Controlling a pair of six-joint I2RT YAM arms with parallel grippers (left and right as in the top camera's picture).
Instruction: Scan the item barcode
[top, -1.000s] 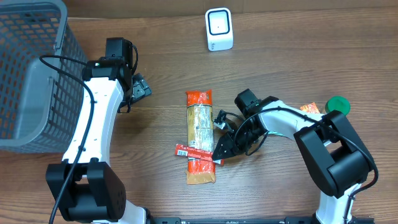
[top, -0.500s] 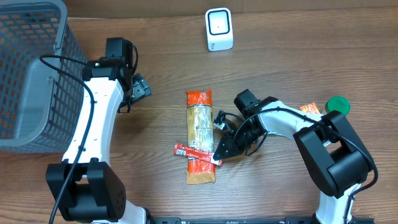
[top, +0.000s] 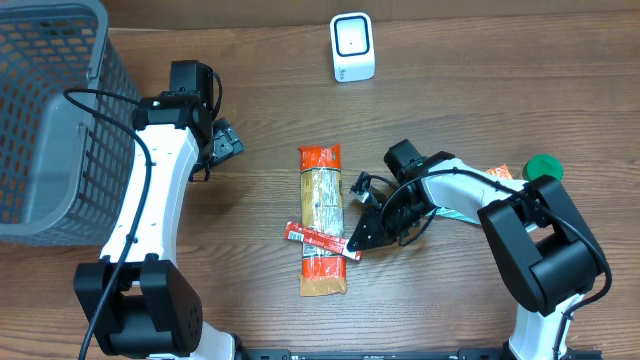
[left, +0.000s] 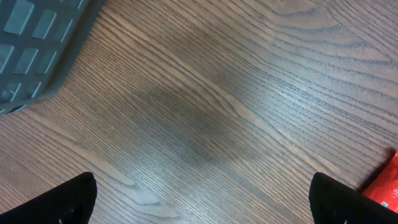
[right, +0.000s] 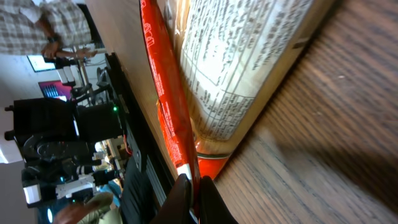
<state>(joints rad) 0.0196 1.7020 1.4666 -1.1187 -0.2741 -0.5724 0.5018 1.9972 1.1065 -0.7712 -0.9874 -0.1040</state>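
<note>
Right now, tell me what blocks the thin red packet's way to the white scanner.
Nothing visible does. The right claw pinches the thin red packet at its end, across the long snack pack; beyond that pack, only bare table lies before the white scanner.

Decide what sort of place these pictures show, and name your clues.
Probably a robotics lab staged as a shop checkout: a white barcode scanner and grey mesh basket on a wooden table, packaged snacks, and lab equipment behind in the right wrist view.
</note>
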